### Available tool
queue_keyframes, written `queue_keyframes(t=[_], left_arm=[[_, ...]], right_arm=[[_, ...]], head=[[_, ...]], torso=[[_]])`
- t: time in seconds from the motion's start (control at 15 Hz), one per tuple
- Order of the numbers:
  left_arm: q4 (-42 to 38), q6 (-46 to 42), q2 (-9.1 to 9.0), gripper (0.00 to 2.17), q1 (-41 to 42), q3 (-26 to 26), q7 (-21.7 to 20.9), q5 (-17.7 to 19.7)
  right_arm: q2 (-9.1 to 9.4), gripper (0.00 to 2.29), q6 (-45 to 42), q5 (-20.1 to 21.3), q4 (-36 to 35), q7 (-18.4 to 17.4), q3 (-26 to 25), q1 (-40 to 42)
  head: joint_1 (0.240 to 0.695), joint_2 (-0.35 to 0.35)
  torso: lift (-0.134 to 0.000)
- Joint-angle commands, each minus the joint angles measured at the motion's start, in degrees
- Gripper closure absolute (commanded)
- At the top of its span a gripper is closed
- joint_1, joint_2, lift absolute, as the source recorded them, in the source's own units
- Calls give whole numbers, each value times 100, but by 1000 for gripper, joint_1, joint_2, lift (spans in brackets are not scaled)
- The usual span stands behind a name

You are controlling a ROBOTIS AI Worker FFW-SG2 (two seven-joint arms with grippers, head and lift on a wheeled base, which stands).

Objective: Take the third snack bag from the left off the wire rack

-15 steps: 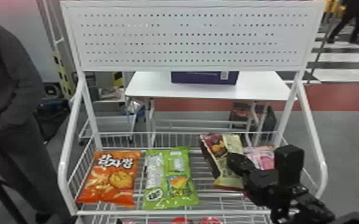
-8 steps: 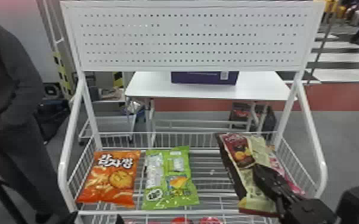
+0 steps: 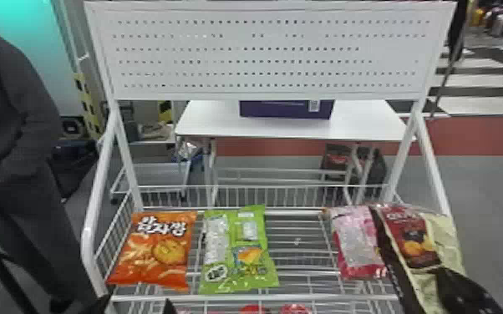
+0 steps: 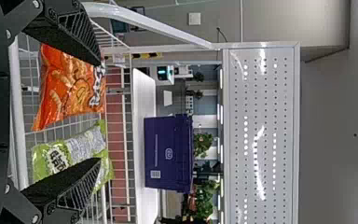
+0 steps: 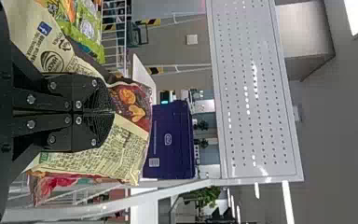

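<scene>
The third snack bag had swung from its slot toward the right edge of the wire rack, clenched in my right end effector; the open gap suggested removal was nearly done; my left end effector hung released.

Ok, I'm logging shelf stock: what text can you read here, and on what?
No text reads clearly.
Orange snack bag: white lettering, blurred.
Green snack bag: print too small.
Red-and-cream snack bag in the right gripper: fine print, too small.
Dark blue box: label, unreadable.
</scene>
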Motion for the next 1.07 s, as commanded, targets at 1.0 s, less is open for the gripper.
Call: queue_keyframes(t=[1.0], left_arm=[[-24,-53,27,167,24,77,38,25]], right_arm=[[-7,2216,-185,-119,8,80,-537,558]], head=[[499,0]], torso=[[0]])
